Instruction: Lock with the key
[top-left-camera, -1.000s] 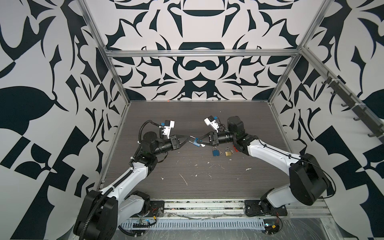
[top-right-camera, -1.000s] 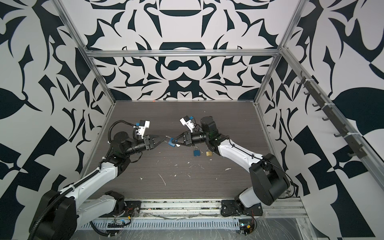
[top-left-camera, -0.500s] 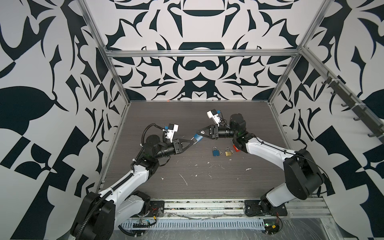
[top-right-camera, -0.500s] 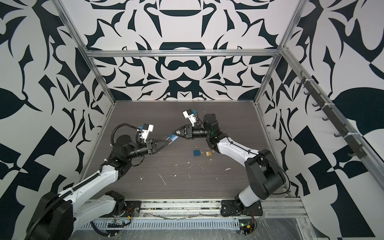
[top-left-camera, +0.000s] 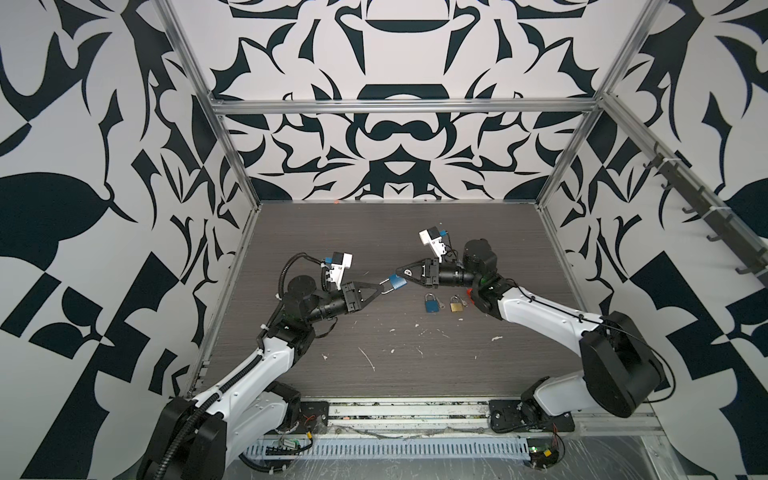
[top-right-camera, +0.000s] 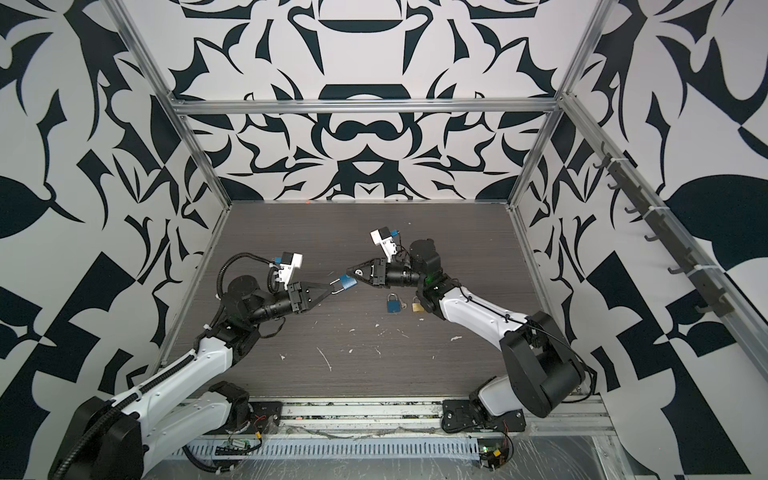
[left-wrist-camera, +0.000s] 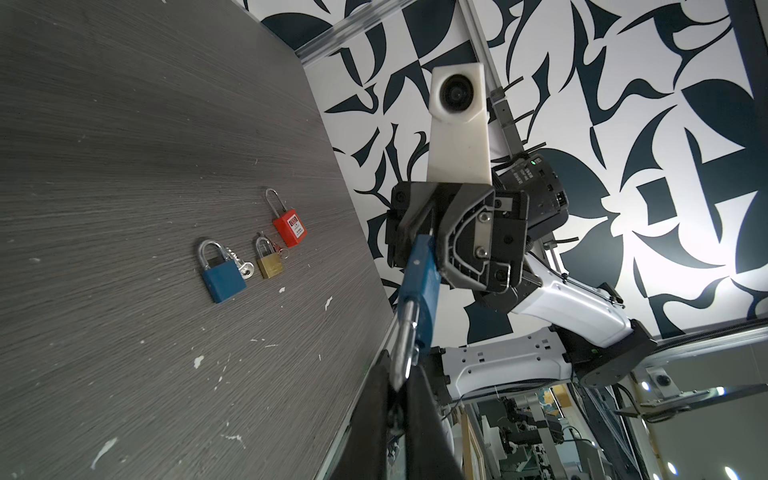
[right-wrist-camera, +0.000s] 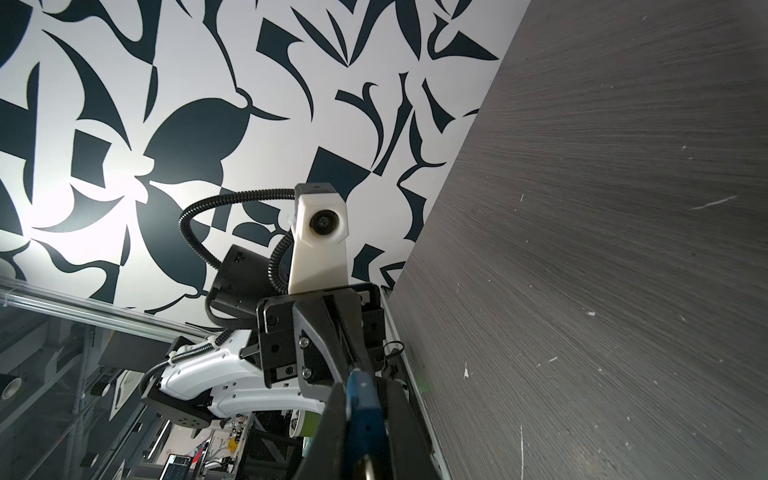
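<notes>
over the last second the two arms have re-angled more than they have travelled: the left gripper (top-left-camera: 383, 289) now slants up toward the blue padlock (top-left-camera: 397, 282) and the right gripper (top-left-camera: 401, 273) slants down to it, while the padlock hangs in much the same spot between them, clear of the surface (top-left-camera: 374, 232). neither grip has altered. the left gripper is pinched almost fully closed on the steel shackle (left-wrist-camera: 405, 340); the right gripper is narrow, clamped on the far end of the blue body. this looks like steadying and lining up, not locking yet, though a key head shows between the right gripper's fingers. another key (left-wrist-camera: 246, 269) lies on the surface below the right gripper, touching a second blue padlock (left-wrist-camera: 222, 270), with a brass padlock (left-wrist-camera: 270, 264) and a red padlock (left-wrist-camera: 289, 226) just beside it. whether the held shackle is seated i cannot tell.
</notes>
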